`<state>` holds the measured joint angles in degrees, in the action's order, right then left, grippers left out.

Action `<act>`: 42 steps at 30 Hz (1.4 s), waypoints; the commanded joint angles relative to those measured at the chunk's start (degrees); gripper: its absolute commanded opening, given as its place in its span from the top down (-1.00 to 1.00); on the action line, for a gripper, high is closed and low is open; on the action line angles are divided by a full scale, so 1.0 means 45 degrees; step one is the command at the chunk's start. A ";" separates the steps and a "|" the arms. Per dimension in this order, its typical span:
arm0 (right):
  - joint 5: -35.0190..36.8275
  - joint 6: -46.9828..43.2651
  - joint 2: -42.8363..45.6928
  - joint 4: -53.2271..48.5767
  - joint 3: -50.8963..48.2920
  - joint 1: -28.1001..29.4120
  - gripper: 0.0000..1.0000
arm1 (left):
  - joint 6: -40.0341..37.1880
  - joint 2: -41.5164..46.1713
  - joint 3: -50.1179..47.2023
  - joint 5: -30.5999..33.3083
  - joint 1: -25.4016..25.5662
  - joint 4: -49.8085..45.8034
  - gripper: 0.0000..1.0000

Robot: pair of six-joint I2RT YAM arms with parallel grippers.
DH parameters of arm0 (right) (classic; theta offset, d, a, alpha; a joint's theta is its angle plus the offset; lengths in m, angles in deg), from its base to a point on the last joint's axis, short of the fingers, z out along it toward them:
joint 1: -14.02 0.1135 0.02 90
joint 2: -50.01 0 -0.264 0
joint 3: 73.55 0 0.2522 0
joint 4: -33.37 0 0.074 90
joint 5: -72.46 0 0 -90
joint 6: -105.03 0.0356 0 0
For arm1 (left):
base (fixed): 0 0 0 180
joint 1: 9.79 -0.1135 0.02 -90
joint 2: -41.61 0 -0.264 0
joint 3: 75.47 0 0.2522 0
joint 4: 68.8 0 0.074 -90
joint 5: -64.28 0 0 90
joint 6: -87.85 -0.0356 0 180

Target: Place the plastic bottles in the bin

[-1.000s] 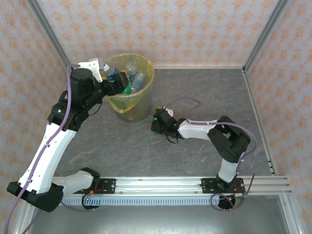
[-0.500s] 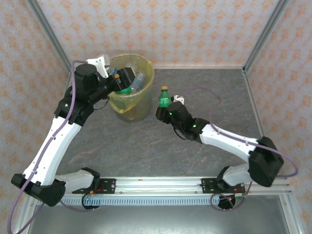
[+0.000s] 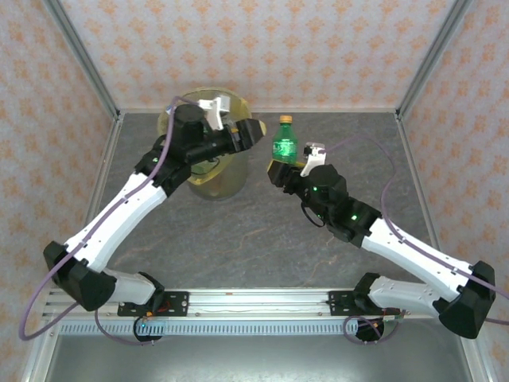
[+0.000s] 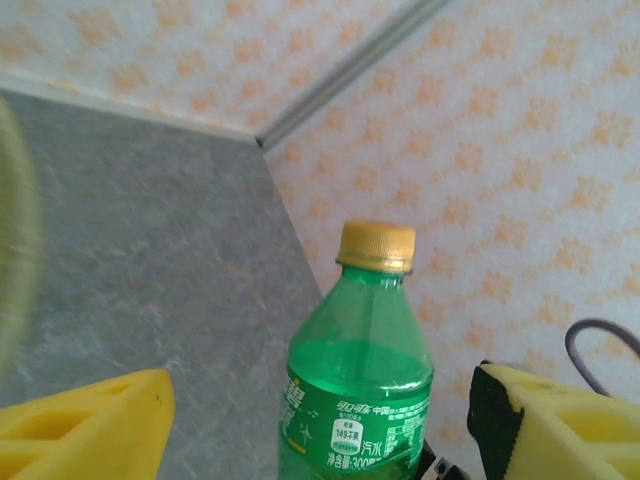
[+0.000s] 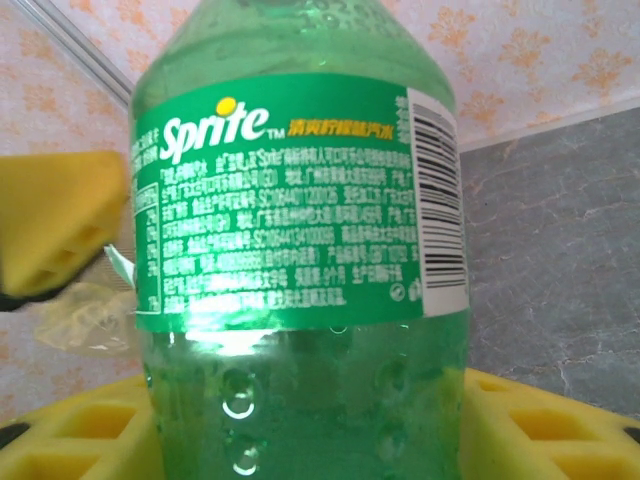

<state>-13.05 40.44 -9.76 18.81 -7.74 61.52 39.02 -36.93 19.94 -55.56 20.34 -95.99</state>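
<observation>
Mostly covered by the left arm (image 3: 127,215), the bin (image 3: 208,179) stands near the tabletop's (image 3: 238,239) far-left corner, its contents hidden. Beside it, the right fingers (image 5: 540,430) clamp an upright green bottle (image 3: 285,146); the left fingers (image 4: 80,425) gape wide, empty.

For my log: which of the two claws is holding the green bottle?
The right claw: it grips the green bottle low down, upright; the left claw stands open beside it.

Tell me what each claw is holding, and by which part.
The right claw grips the green Sprite bottle upright by its lower body, below the label. The left claw is open and holds nothing.
</observation>
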 commanded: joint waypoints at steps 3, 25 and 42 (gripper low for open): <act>-0.0382 -0.0323 0.0500 0.0051 -0.0181 0.0028 -0.08 | -0.0024 -0.0948 0.1153 -0.0526 0.0732 0.0787 -0.53; -0.0412 -0.0519 0.1382 -0.0702 -0.0322 0.0263 -0.08 | -0.0787 -0.3220 0.3618 -0.0828 0.1410 0.0178 0.10; 0.0793 -0.0108 0.2341 -0.0526 -0.0812 0.0263 -0.99 | -0.2013 -0.3096 0.5279 0.0021 0.0040 -0.2346 0.34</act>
<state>-12.66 39.22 -1.13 15.88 -10.47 62.42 32.61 -51.55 41.53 -56.74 23.40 -102.86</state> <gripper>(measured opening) 0.995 0.334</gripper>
